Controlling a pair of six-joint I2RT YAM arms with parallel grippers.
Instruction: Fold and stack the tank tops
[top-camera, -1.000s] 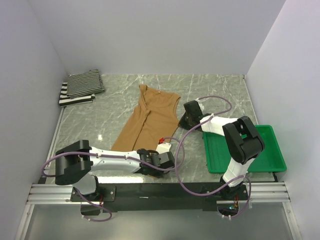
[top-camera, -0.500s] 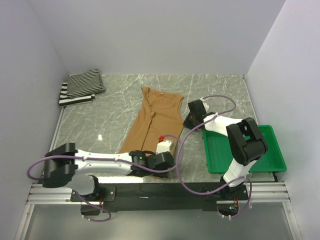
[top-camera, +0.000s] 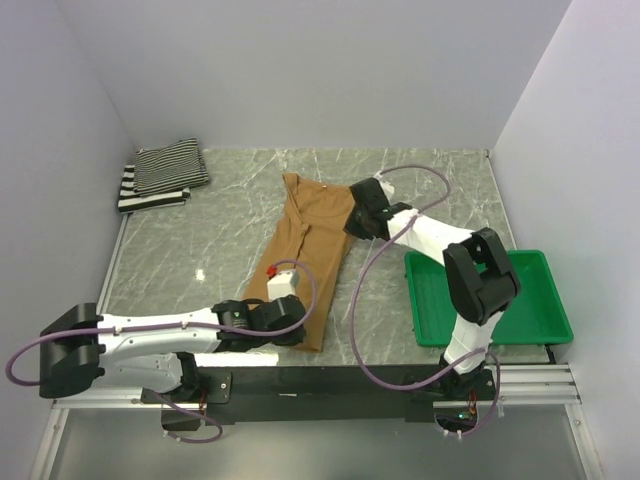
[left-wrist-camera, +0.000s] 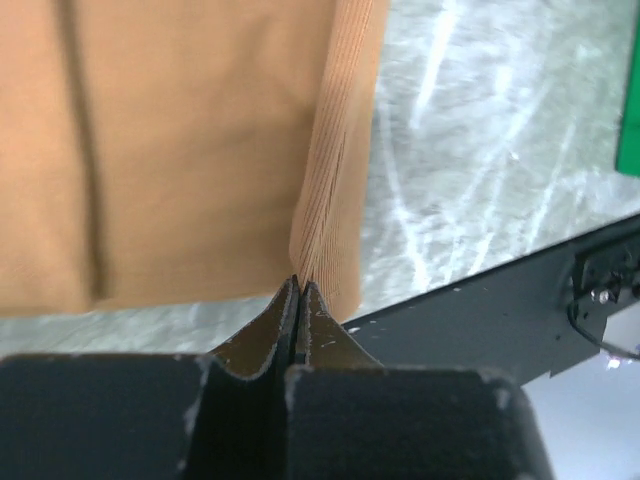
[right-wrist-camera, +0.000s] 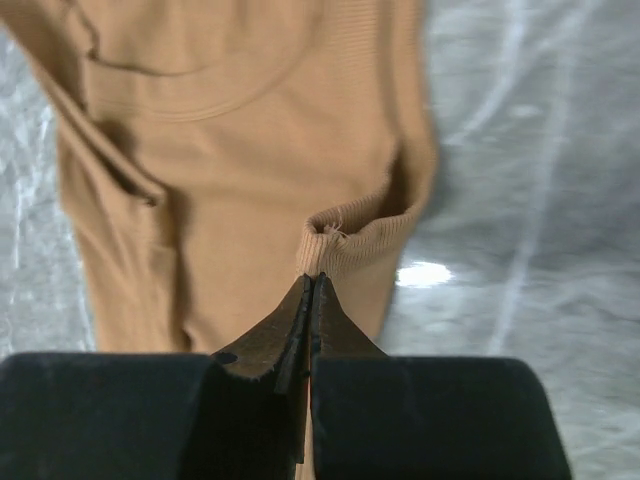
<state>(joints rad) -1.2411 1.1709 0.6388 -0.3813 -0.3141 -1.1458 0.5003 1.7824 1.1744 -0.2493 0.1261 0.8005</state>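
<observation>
Left gripper (left-wrist-camera: 298, 298) is clamped on the ribbed hem corner of the tan top (left-wrist-camera: 190, 140), whose soft cloth spreads flat ahead of its tips. Right gripper (right-wrist-camera: 312, 290) pinches the ribbed armhole edge, which puckers just ahead.

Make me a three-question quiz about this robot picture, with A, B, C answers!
1. Where is the green tray?
A) near right part of the table
B) far left corner
C) dead centre

2. What colour is the tank top lying mid-table?
A) blue
B) tan-brown
C) pink

3. What is the left gripper doing?
A) standing wide open
B) holding the tray
C) shut on the tank top's edge

Answers:
1 A, it lies at the near right edge.
2 B, every view shows tan-brown cloth.
3 C, its closed fingertips pinch the cloth's bottom corner.
</observation>
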